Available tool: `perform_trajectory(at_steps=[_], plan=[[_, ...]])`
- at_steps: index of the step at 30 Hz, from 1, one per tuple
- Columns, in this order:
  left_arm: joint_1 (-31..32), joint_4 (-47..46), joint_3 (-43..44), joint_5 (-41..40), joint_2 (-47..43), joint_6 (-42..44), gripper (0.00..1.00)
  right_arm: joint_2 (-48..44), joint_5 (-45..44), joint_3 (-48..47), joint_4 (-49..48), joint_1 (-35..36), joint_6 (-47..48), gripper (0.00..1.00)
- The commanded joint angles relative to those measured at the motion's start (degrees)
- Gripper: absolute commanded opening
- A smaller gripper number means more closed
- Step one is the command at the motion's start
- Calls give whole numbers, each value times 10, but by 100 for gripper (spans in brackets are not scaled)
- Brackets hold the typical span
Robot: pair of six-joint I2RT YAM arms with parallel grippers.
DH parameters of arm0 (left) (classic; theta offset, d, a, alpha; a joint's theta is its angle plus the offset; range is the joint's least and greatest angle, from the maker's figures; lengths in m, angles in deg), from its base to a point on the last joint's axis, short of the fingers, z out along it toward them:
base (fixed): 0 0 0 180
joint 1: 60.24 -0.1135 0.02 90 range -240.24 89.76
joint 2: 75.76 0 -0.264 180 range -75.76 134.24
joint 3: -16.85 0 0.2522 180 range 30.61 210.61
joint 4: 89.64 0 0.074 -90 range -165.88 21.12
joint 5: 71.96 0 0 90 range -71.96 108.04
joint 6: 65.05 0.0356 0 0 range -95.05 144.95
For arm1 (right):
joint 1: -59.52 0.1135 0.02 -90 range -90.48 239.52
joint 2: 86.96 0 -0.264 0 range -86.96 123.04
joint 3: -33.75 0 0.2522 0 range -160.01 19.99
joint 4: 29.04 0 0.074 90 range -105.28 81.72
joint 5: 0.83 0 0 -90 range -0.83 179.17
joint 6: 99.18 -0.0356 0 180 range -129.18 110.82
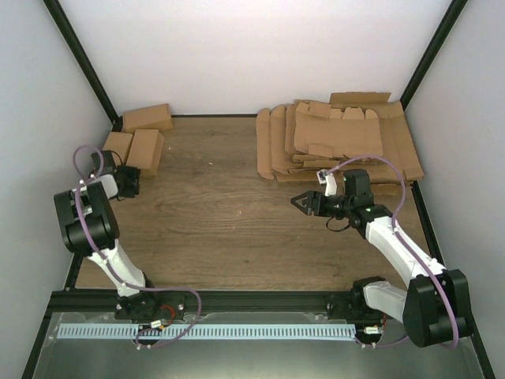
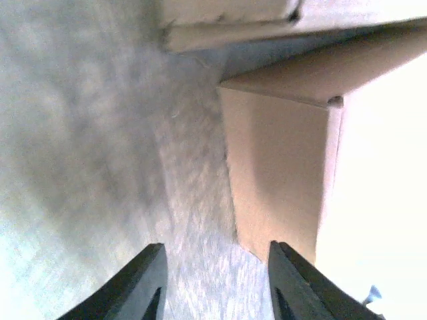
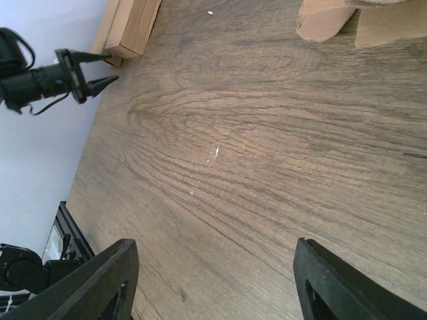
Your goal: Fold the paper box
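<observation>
Three folded brown paper boxes stand at the far left; the nearest one (image 1: 146, 151) lies just ahead of my left gripper (image 1: 132, 178). In the left wrist view that box (image 2: 280, 173) sits just beyond the right fingertip (image 2: 283, 257), and the gripper (image 2: 215, 245) is open with only bare table between the fingers. My right gripper (image 1: 298, 204) is open and empty above the middle of the table, its fingers wide apart in its wrist view (image 3: 213, 242). That view also shows the left gripper (image 3: 90, 72) beside a box (image 3: 133, 27).
A stack of flat brown cardboard blanks (image 1: 339, 138) lies at the far right, behind the right gripper; their edges show in the right wrist view (image 3: 327, 17). The three folded boxes (image 1: 147, 117) (image 1: 117, 145) sit by the left wall. The wooden table (image 1: 221, 213) lies between the arms.
</observation>
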Motion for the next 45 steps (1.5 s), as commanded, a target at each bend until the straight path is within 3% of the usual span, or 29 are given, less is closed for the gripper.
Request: perform_trajectory(at_steps=[1,3,5,8,12,21,29,33,38,45], plan=[[1,35,-71,-12,-121,14,56,-28,-16,-27,29,-4,17,68],[4,43,-102,-2,-182,26,66,-37,-20,-27,38,-4,19,76],[10,61,-123,12,-240,41,75,-48,-25,-26,47,-4,22,97],[36,82,-144,39,-327,77,89,-72,-39,-21,59,-4,24,100],[105,78,-177,64,-404,123,100,-103,-55,-7,62,-4,17,100],[267,-24,-287,100,-464,203,100,-153,-72,67,-4,-4,-26,100],[401,-80,-342,29,-514,256,100,-182,-113,151,-76,-4,-40,100],[424,-154,-381,10,-526,214,100,-183,-119,181,-110,-4,-44,100],[443,-168,-393,-6,-546,238,100,-198,-147,174,-88,-4,-35,100],[442,-181,-404,11,-539,249,100,-170,-299,95,-54,-4,-49,100]])
